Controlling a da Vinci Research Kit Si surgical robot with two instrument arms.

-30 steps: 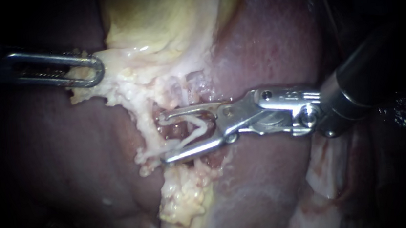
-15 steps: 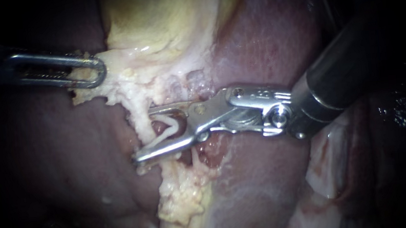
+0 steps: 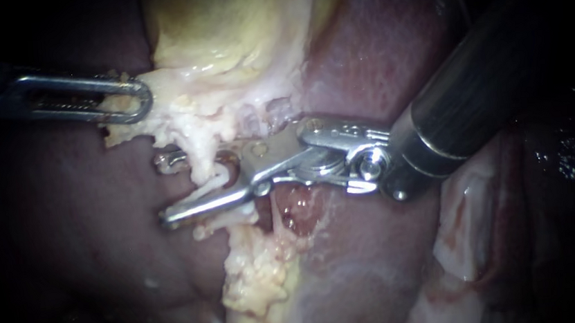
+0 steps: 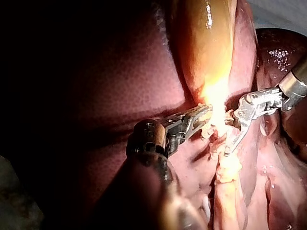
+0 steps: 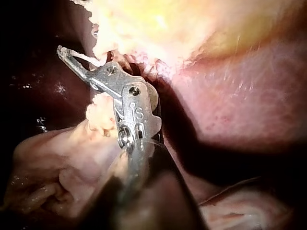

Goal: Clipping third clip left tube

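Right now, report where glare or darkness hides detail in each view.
Endoscope view: light pools centrally; the left instrument recedes into dark margins, the right instrument glints. Left wrist view: glare washes out the pale tissue at both tips. Right wrist view: the same tissue is overexposed, the shaft shadowed.

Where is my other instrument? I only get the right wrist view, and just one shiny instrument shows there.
Observer: The endoscope view has it. The left instrument comes in from the left, its jaws shut on pale tissue at the edge of the gallbladder.
Operator: Has mine grabbed the stringy bit?
Observer: No. In the endoscope view the right instrument has its jaws apart, one on each side of the pale strand.
Operator: Are the two bumping?
Observer: No. In the left wrist view they reach the pale tissue from opposite sides, tips apart.
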